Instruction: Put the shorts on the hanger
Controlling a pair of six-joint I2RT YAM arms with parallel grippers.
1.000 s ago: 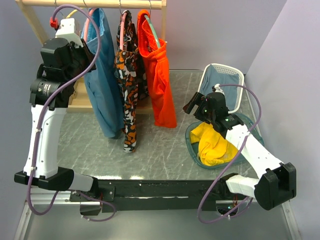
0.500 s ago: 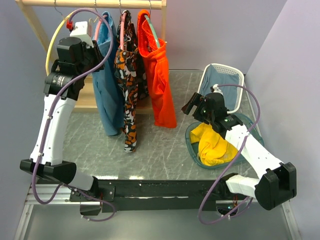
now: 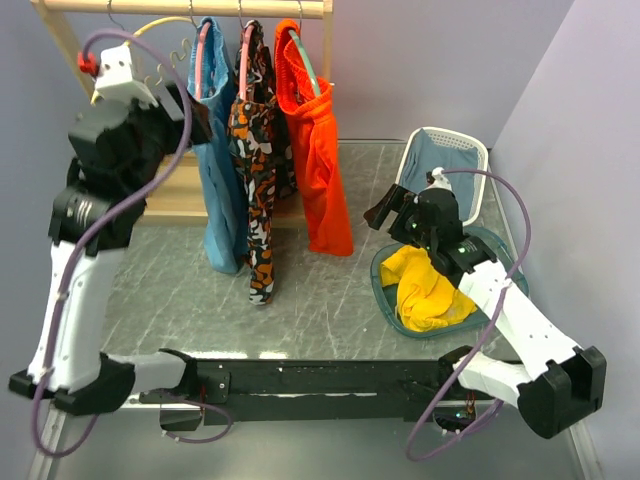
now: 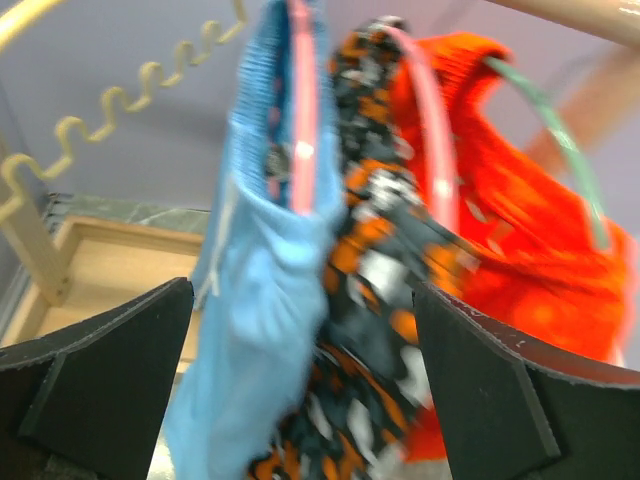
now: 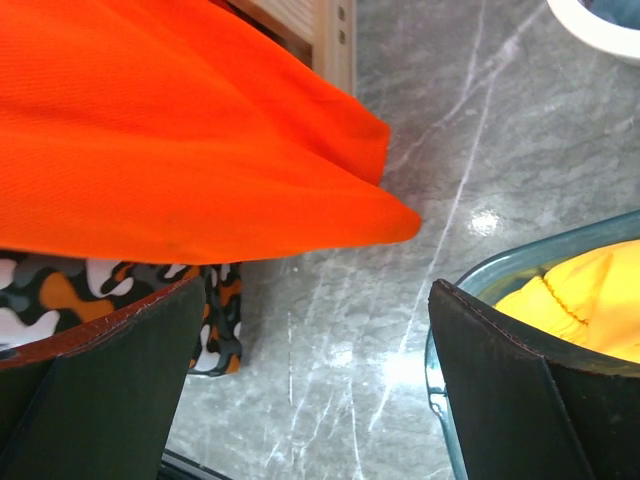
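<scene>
The light blue shorts (image 3: 222,190) hang from the pink hanger (image 3: 203,55), whose hook is over the wooden rail. In the left wrist view the shorts (image 4: 262,330) drape over the pink hanger (image 4: 302,110) straight ahead, a little beyond the fingers. My left gripper (image 3: 192,118) stands just left of them, open and empty (image 4: 310,400). Over the table, between the orange shorts and the teal tub, my right gripper (image 3: 385,212) is open with nothing between its fingers (image 5: 315,380).
Camouflage shorts (image 3: 258,170) and orange shorts (image 3: 320,160) hang to the right on the same rail (image 3: 180,7). A cream-yellow hanger (image 3: 150,30) hangs at the rail's left. A white basket (image 3: 470,145) and a teal tub (image 3: 385,290) with yellow cloth stand at right.
My left gripper has opened, let go of the hanger and drawn back to the left. The blue shorts now hang free on the rail. The right arm has barely moved.
</scene>
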